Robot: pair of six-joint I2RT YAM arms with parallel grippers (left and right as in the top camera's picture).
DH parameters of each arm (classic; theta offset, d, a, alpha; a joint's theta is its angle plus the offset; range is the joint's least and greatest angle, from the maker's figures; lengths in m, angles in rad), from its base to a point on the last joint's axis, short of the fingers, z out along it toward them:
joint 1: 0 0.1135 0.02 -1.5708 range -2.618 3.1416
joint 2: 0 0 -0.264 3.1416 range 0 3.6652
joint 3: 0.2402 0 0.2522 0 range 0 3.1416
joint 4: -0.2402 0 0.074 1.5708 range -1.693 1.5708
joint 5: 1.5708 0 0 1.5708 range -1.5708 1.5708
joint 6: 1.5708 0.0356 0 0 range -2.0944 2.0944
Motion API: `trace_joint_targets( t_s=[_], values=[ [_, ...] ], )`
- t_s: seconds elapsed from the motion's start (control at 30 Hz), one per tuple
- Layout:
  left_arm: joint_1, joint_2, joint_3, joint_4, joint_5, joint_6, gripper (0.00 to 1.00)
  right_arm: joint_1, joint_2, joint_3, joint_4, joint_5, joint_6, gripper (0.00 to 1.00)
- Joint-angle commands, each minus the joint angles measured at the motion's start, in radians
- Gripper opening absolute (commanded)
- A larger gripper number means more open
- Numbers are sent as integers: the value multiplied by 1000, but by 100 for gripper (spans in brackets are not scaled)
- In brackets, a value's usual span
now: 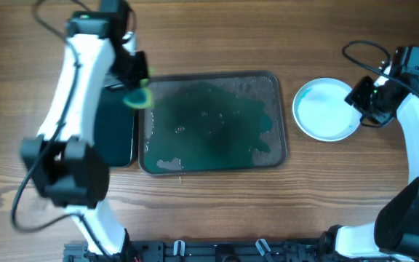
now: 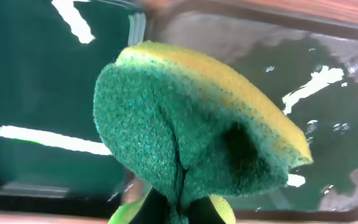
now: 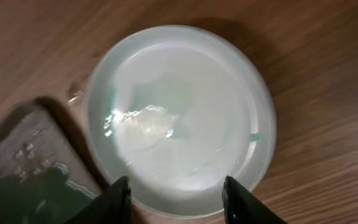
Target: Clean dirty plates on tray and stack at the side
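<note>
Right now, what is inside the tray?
The tray holds dark green water with foam near its edges. Nothing else shows in it, but the murky water mostly hides the bottom.

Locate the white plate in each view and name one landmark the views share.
Overhead: the white plate lies on the right, beside the tray.
Left wrist: not in it.
Right wrist: the white plate fills the middle.
Shared landmark: tray behind the sponge in left wrist; tray lower left in right wrist.

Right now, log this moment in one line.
left gripper: shut on sponge | right gripper: open over plate | plate: beside tray | tray: wet
</note>
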Motion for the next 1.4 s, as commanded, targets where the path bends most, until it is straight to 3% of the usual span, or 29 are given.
trace_joint_targets(
  t_s=[0.0, 0.1, 0.27, 0.4, 0.47, 0.53, 0.6, 0.8, 0.83, 0.87, 1.03, 1.27, 1.3, 1.33, 1.37],
  values=[
    [102, -43, 2, -52, -108, -9, 4, 50, -23, 15, -13, -94, -32, 48],
    [164, -43, -84, -8, -108, -9, 4, 83, -23, 14, -13, -90, -45, 48],
    [222, -43, -346, 253, -108, -9, 4, 133, -23, 14, -13, -73, -45, 54],
    [222, -43, -504, 436, -108, -10, 7, 151, -23, 14, -23, -71, -45, 54],
    [222, -43, -541, 470, -108, -10, 40, 154, -23, 14, -26, -71, -45, 52],
    [222, -45, -537, 470, -107, -18, 54, 154, -23, 14, -26, -72, -63, 52],
    [222, -54, -504, 447, -103, -37, 61, 154, -23, 14, -29, -72, -77, 52],
    [222, -165, -304, 280, -53, -39, 67, 154, -60, 49, -91, -72, -148, 52],
    [222, -191, -280, 264, -42, -39, 88, 154, -80, 60, -103, -71, -156, 53],
    [222, -232, -259, 254, -21, -39, 100, 154, -105, 68, -114, -71, -171, 53],
    [222, -362, -257, 217, -2, -39, 100, 154, -265, 80, -153, -67, -211, 59],
    [222, -375, -257, 214, -2, -39, 100, 154, -583, 80, -205, -70, -277, 66],
    [222, -375, -257, 214, -2, -39, 100, 154, -629, 80, -214, -85, -277, 80],
    [222, -375, -257, 214, -2, -39, 100, 154, -677, 80, -225, -94, -277, 100],
    [222, -375, -257, 214, -2, -39, 100, 154, -721, 80, -237, -94, -277, 100]
  ],
)
